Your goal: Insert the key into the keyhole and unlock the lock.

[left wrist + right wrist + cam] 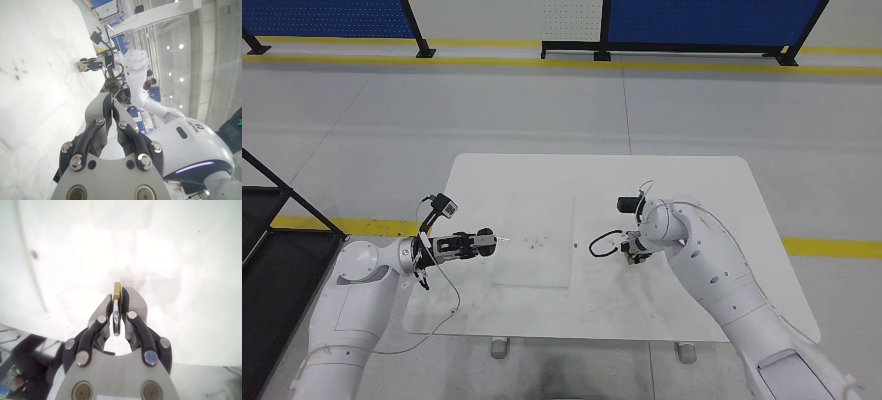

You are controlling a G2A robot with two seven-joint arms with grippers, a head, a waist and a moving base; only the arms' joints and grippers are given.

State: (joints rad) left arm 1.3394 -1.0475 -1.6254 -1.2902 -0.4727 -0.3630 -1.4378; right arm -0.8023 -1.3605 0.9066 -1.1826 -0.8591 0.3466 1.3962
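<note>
while r gripper point(117, 294) clamps lock point(117, 288), key point(501, 241) apart

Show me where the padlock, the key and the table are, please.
padlock point(117, 290), right wrist view, on its brass body.
key point(112, 108), left wrist view, on its thin metal edge.
table point(682, 180), top view, on its bare white top.

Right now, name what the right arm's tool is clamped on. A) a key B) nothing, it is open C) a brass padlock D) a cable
C: in the right wrist view the right tool is shut on the brass padlock, with its silver shackle running back between the pads. The key sits in the left tool.
</note>
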